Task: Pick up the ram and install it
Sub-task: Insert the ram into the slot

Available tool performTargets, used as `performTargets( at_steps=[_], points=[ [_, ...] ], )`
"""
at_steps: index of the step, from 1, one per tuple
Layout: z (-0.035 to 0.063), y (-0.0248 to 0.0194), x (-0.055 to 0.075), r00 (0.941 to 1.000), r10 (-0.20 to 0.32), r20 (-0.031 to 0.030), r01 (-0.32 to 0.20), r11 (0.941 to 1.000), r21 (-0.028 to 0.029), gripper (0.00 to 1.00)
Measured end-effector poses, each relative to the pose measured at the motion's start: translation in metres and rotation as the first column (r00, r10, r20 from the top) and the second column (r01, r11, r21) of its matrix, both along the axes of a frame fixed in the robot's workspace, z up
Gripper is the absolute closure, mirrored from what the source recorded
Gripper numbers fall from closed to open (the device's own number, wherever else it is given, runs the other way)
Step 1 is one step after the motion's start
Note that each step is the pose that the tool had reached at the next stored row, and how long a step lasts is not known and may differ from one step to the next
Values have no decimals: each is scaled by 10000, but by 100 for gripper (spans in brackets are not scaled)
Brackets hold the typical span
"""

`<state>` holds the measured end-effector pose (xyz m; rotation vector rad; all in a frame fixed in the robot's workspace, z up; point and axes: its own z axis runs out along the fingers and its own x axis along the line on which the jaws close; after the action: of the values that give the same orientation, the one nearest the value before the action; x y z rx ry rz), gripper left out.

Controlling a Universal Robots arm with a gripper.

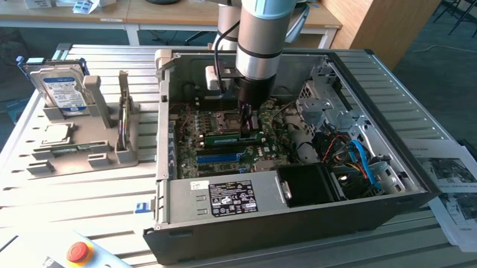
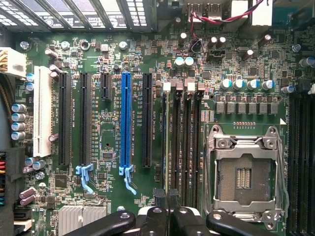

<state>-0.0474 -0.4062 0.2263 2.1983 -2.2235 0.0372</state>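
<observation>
This is looking like a robotics lab or a test workshop for computer assembly. A grey industrial robot arm (image 1: 257, 39) is hanging over a metal table (image 1: 82, 201) made of ribbed aluminium profiles. Its gripper (image 1: 249, 127) is hanging inside an open desktop computer case (image 1: 298, 220), just above the bare motherboard (image 2: 113, 59). Beside the case, a grey holder (image 1: 82, 162) is keeping a hard drive (image 1: 63, 92) and other loose parts sorted. A red emergency stop button (image 1: 78, 252) is sitting at the table's near edge. Printed sheets (image 1: 454, 184) are lying at the exterior view's right, and plain work desks (image 1: 89, 17) and a wooden cabinet (image 1: 365, 22) are standing behind.
</observation>
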Motion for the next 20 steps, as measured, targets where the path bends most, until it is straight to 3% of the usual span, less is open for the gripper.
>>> performTargets(
  at_steps=[8, 14, 20],
  points=[
    [0, 0, -1, 10000, -1, -1, 1, 10000, 0, 87],
    [0, 0, 0, 10000, 0, 0, 0, 10000, 1, 63],
    [1, 0, 0, 10000, 0, 1, 0, 10000, 2, 63]
  ],
)
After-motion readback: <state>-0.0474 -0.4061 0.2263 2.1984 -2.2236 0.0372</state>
